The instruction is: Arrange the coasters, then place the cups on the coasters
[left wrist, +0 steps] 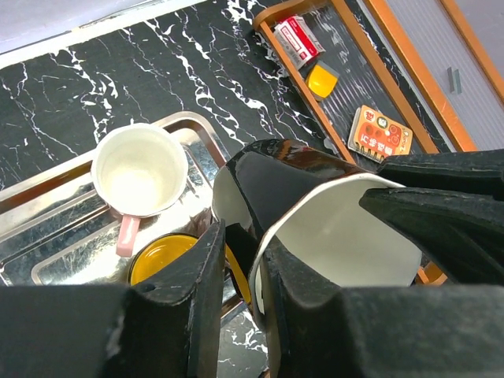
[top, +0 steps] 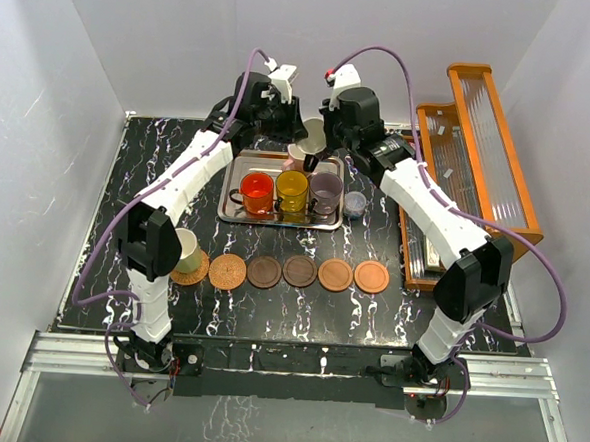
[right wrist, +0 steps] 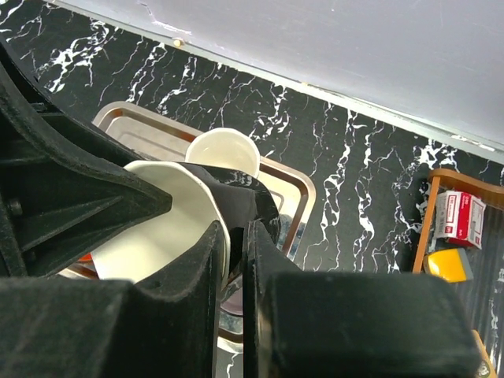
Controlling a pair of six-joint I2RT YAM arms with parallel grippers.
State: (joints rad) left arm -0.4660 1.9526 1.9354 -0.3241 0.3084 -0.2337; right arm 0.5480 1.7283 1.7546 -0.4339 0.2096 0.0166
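Observation:
Above the back of the steel tray [top: 229, 213] hangs the black cup [top: 312, 137] [left wrist: 339, 228] [right wrist: 165, 220], cream inside and tilted. My right gripper [top: 327, 133] [right wrist: 235, 227] is shut on its rim. My left gripper [top: 297, 129] [left wrist: 244, 240] straddles the opposite rim, one finger inside and one outside, with a thin slit beside the outer one. On the tray stand pink [top: 297, 159] [left wrist: 140, 172], red-orange [top: 256, 191], yellow-orange [top: 292, 189] and purple-grey [top: 326, 191] cups. Several coasters [top: 299, 271] lie in a row near the front. The leftmost carries the cream-yellow cup [top: 185, 246].
A small lidded jar [top: 354, 203] stands just right of the tray. An orange wooden rack [top: 480, 142] [left wrist: 370, 87] holding small packets runs along the right side of the black marble table [top: 127, 191]. White walls close in the back and sides.

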